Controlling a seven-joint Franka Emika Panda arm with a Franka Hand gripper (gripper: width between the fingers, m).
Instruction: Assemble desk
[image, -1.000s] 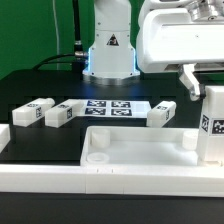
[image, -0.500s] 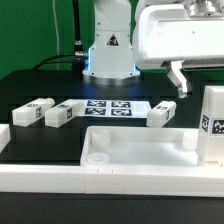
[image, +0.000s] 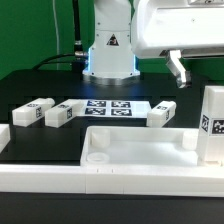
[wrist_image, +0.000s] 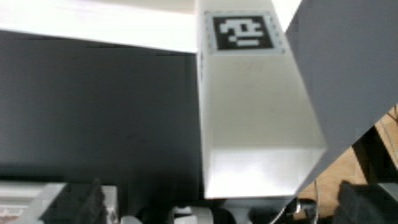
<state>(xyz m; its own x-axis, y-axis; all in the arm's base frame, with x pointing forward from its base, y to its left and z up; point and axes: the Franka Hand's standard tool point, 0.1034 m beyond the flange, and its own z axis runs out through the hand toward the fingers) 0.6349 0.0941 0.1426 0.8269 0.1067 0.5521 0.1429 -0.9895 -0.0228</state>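
Lifted clear since before, the gripper (image: 180, 72) hangs upper right, jaws apart and empty, above the upright leg (image: 213, 122) at right edge; desk top (image: 140, 150) lower centre, loose legs (image: 62, 114) and marker board (image: 108, 107) behind

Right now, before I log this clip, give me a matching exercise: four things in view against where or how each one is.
Things:
1. gripper
2. desk top
3. upright leg
4. marker board

Places or states:
A. lies flat between the lying legs
B. stands at the exterior view's right edge
C. open, empty, up in the air
D. rimmed tray in the foreground

Pairs: 1-C, 2-D, 3-B, 4-A
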